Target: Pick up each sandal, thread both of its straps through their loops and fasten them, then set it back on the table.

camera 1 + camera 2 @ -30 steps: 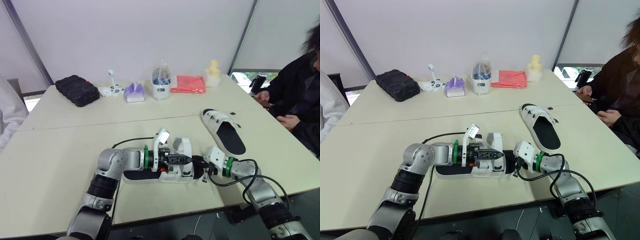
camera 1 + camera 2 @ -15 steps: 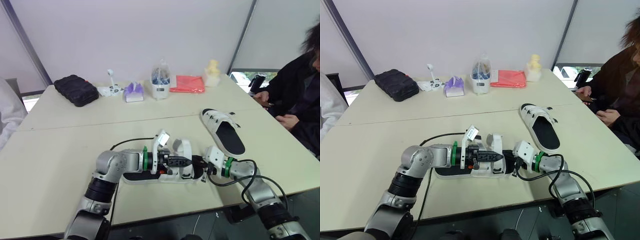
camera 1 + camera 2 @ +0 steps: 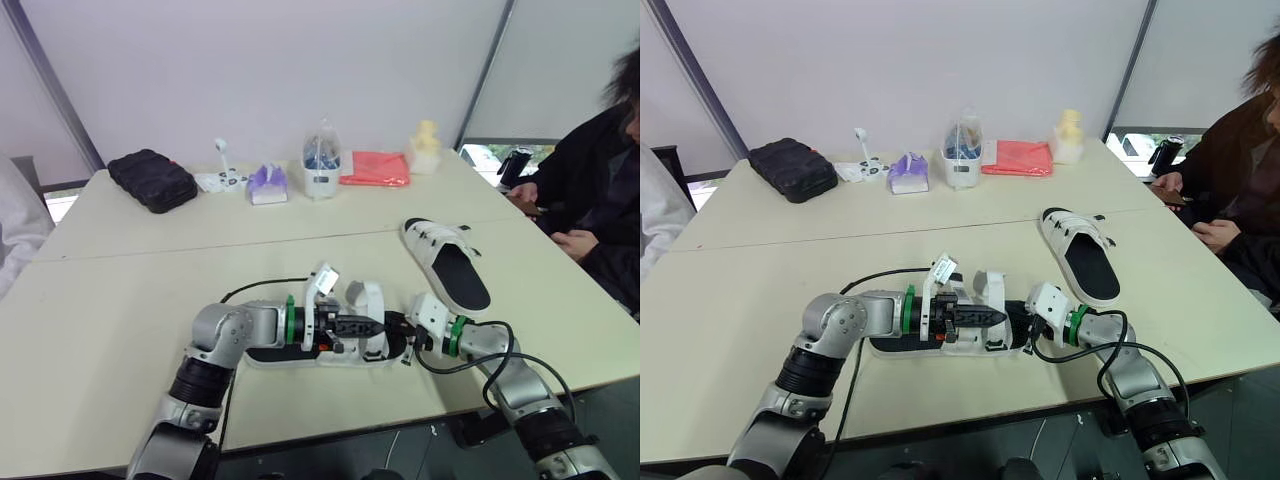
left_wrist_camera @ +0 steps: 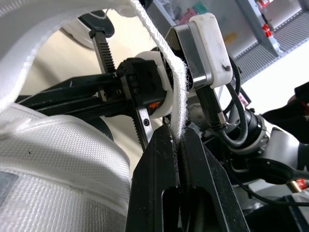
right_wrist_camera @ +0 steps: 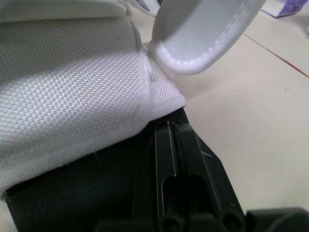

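White woven webbing, soft and limp; expect the strap [image 4: 176, 96] to fold and twist rather than push through a loop. The left gripper [image 4: 176, 137] has its fingers clamped on that strap's thin edge, so the hold is slight; take it nearer the tip, flat across the width. The near sandal [image 3: 330, 350] lies on the table [image 3: 120, 300] at the front edge, between both grippers. The right gripper [image 5: 171, 128] has its fingers pressed together at the black sole [image 5: 72, 193]; you cannot tell whether any sole is caught between them. The sole looks stiffer than the upper, light, likely to skid; brace there. The second sandal [image 3: 448, 262] sits well apart to the right.
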Robot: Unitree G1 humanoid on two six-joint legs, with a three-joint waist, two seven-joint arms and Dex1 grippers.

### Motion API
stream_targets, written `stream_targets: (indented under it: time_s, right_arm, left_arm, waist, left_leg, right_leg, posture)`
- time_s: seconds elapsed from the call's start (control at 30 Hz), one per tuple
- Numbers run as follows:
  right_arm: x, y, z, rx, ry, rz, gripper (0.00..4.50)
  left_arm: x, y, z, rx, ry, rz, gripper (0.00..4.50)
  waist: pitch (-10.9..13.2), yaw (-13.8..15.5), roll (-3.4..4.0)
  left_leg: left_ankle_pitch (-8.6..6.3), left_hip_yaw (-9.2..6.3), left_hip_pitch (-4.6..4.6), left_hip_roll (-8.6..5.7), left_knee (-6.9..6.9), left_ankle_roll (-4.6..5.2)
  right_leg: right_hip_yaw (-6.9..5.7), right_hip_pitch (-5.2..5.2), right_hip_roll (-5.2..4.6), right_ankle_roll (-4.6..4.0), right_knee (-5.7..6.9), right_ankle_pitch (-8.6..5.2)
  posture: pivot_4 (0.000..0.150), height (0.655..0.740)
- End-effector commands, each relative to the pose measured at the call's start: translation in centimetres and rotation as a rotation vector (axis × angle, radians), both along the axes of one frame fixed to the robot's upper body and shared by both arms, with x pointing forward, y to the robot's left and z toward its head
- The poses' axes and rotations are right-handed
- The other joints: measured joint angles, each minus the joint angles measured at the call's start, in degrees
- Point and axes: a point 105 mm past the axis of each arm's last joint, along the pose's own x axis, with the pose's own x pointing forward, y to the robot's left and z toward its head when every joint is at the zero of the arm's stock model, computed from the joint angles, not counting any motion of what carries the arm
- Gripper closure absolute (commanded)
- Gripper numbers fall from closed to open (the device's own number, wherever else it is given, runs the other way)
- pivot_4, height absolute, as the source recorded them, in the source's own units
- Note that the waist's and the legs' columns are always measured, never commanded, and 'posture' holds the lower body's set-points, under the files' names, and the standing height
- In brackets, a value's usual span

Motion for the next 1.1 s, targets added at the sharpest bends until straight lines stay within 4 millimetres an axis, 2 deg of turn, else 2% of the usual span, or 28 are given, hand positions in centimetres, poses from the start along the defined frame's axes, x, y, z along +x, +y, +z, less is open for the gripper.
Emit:
stream_targets:
  time_s: [0.03,0.33,0.5,0.67,0.87,1.1]
  right_arm:
    - [-1.2,-0.8,-4.3,-0.069,0.176,-0.042,4.5]
    - [-1.2,-0.8,-4.4,-0.068,0.178,-0.041,4.5]
    - [-1.2,-0.8,-4.5,-0.068,0.178,-0.042,4.5]
    - [-1.2,-0.7,-4.5,-0.065,0.179,-0.045,4.5]
    - [-1.2,-0.7,-4.5,-0.063,0.178,-0.047,4.5]
    - [-1.1,-0.6,-4.5,-0.058,0.179,-0.047,4.5]
  left_arm:
    - [-0.8,0.0,-0.1,-0.003,0.027,-0.032,4.47]
    - [-1.5,0.0,-1.2,0.037,0.019,-0.045,4.47]
    - [-0.3,-0.3,-3.4,0.181,-0.158,0.018,4.47]
    - [-0.2,-0.3,-4.2,0.234,-0.286,0.006,4.47]
    - [0.1,0.1,-3.3,0.188,-0.392,0.024,4.47]
    - [-0.6,0.4,-1.4,0.059,-0.571,0.002,4.47]
  waist:
    - [0.0,0.0,0.0]
    - [0.0,0.0,-0.02]
    - [-0.1,0.1,-0.09]
    - [-0.2,0.2,-0.06]
    - [-0.2,0.2,-0.05]
    - [-0.2,0.0,-0.03]
  left_leg:
    - [0.0,0.0,0.01,0.0,-0.04,0.0]
    - [0.02,0.02,0.06,0.0,-0.26,-0.04]
    - [0.02,0.01,0.08,0.0,-0.27,-0.05]
    - [0.01,-0.03,0.1,0.04,-0.28,-0.05]
    - [0.01,-0.16,0.13,0.11,-0.32,-0.05]
    - [0.01,-0.16,0.08,0.16,-0.42,-0.05]
  right_leg:
    - [0.0,-0.02,0.01,0.03,0.0,0.01]
    - [0.02,-0.08,-0.03,0.0,-0.03,0.0]
    - [0.02,-0.04,-0.06,-0.15,-0.09,-0.08]
    - [-0.01,0.11,-0.05,-0.2,-0.36,-0.08]
    - [-0.11,0.3,0.01,-0.3,-0.76,-0.05]
    - [-0.12,0.26,0.04,-0.33,-0.76,-0.04]
  posture:
    - [0.15,0.74]
    - [0.15,0.74]
    - [0.15,0.74]
    - [0.15,0.74]
    - [0.15,0.74]
    - [0.15,0.74]
